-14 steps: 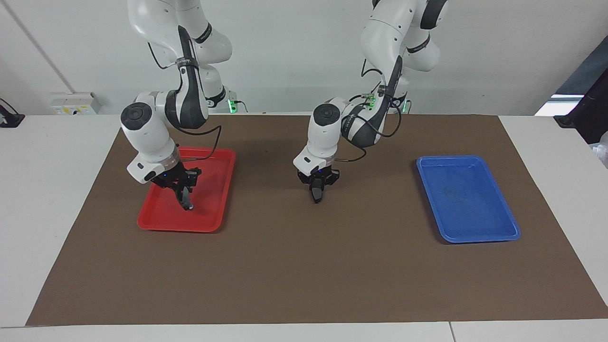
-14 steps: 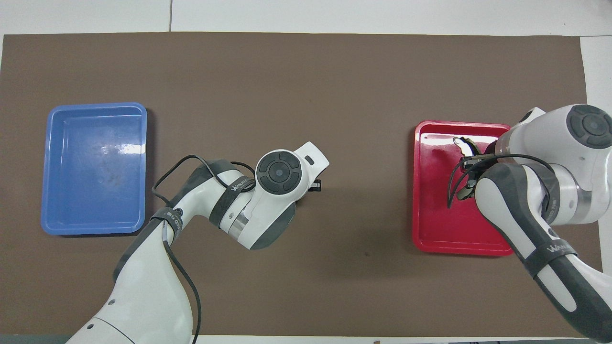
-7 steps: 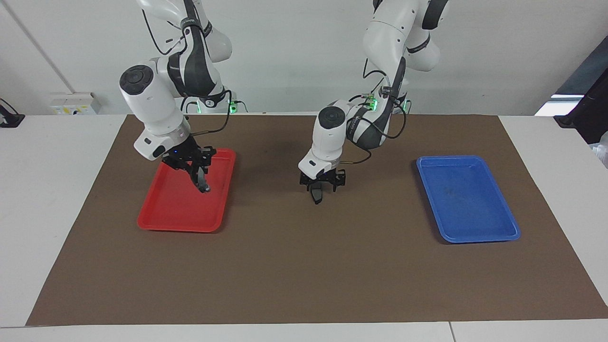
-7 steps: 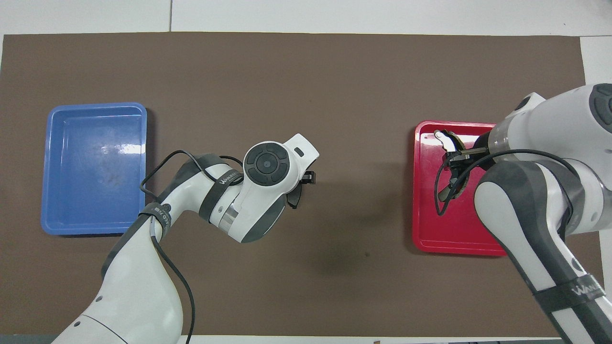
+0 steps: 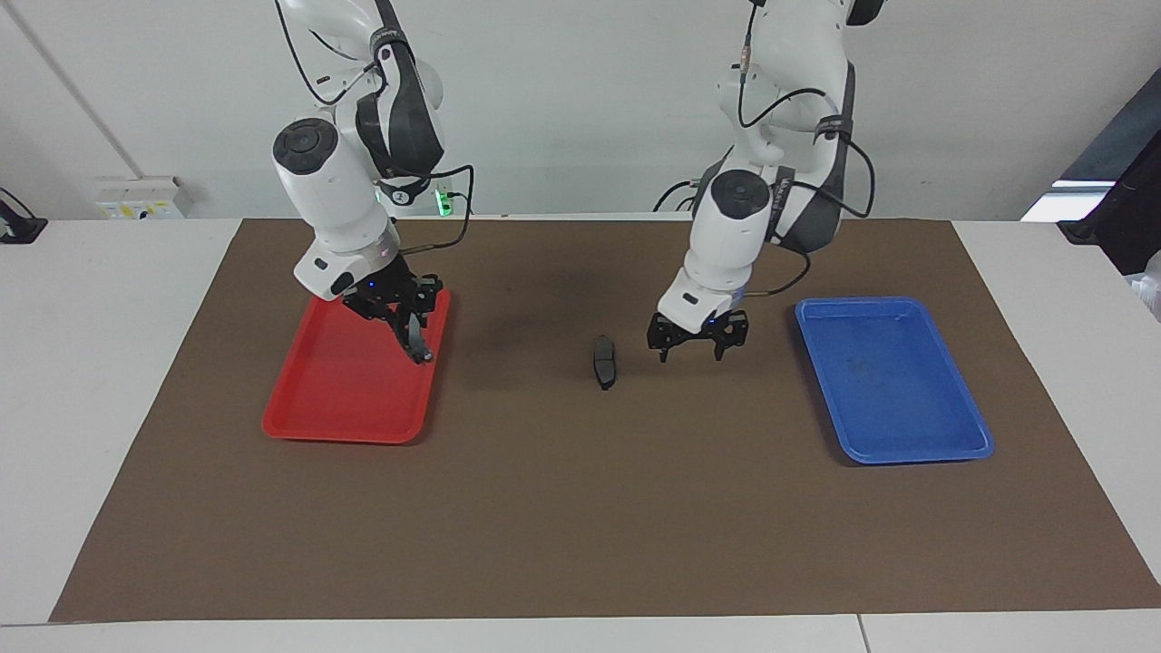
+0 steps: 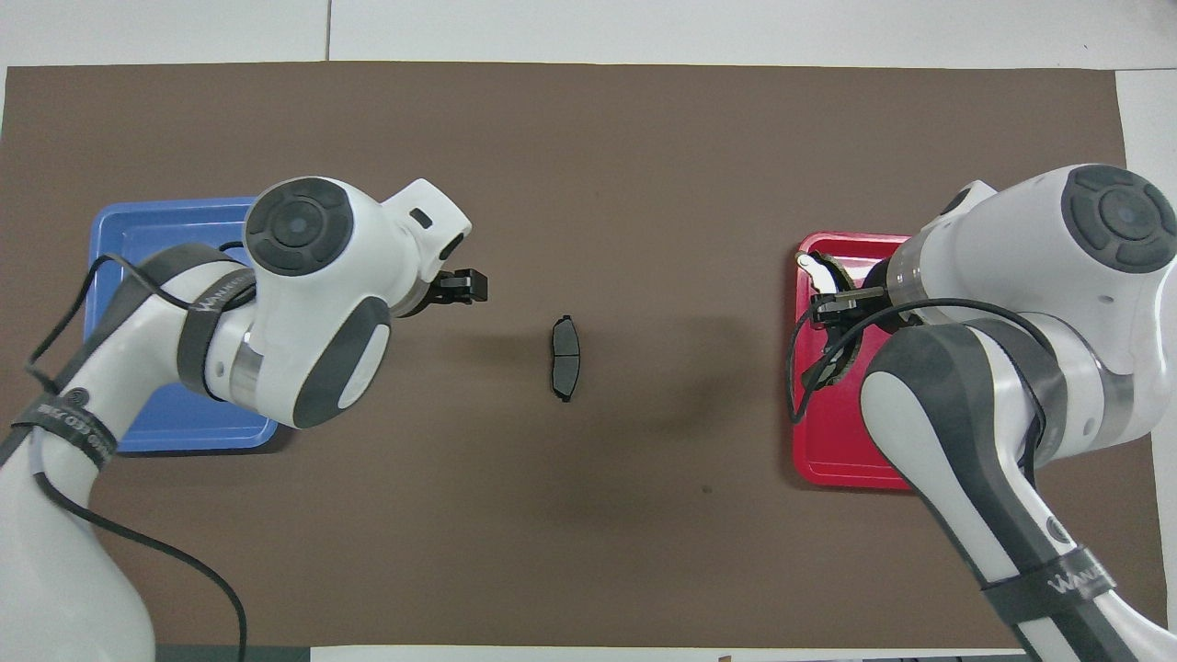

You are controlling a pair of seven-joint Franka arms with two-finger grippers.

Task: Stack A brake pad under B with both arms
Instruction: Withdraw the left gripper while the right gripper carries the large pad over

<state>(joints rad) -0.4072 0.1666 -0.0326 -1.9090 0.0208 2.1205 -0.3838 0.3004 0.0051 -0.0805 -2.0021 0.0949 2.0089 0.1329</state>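
— What are the fingers doing on each side?

— The left gripper (image 5: pixel 692 347) has its fingers (image 5: pixel 663 349) spread apart with nothing between them. It hangs above the brown mat (image 5: pixel 580 508), over the strip between the small dark brake pad (image 5: pixel 604 361) and the blue tray (image 5: pixel 943 444). The right gripper (image 5: pixel 410 337) has its fingers clamped on the longer brake pad (image 5: pixel 415 342), which hangs edge-down from them.

— Where is that longer pad?

— In the air over the red tray (image 5: pixel 308 408), above the edge of the tray that faces the middle of the counter (image 5: pixel 91 363). From overhead its light end tab (image 6: pixel 809 264) shows at the tray's corner farthest from the robots.

— And the small pad?

— It lies flat on the mat near the middle of the counter, between the two trays, with nothing touching it. The overhead view shows it (image 6: pixel 563 357) lying lengthwise away from the robots, well apart from both trays.

— The trays themselves?

— The blue one sits toward the left arm's end, the red one toward the right arm's end, both on the mat.
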